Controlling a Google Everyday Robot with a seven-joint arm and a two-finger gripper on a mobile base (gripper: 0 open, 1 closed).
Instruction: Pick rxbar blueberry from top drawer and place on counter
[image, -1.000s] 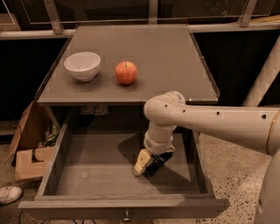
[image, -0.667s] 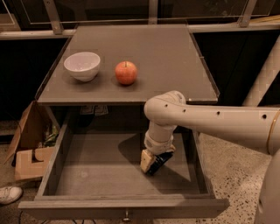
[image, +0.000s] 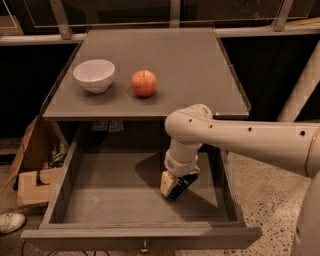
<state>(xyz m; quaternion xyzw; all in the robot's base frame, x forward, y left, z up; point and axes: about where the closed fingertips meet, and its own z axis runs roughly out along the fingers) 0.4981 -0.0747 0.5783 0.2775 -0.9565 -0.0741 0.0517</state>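
— Found the gripper (image: 175, 185) where?
— Low in the top drawer (image: 100, 195), right of middle, seemingly clamped on the rxbar blueberry (image: 184, 183).
— Still on the drawer floor, what next?
— Probably to clear the drawer wall before rising to the counter (image: 195, 65), bare right of the apple (image: 144, 83).

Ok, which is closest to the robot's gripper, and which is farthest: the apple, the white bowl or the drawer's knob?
The gripper is down inside the top drawer, right of middle.
1. Knob, on the drawer's front.
2. Apple, up on the counter.
3. White bowl, left of the apple.
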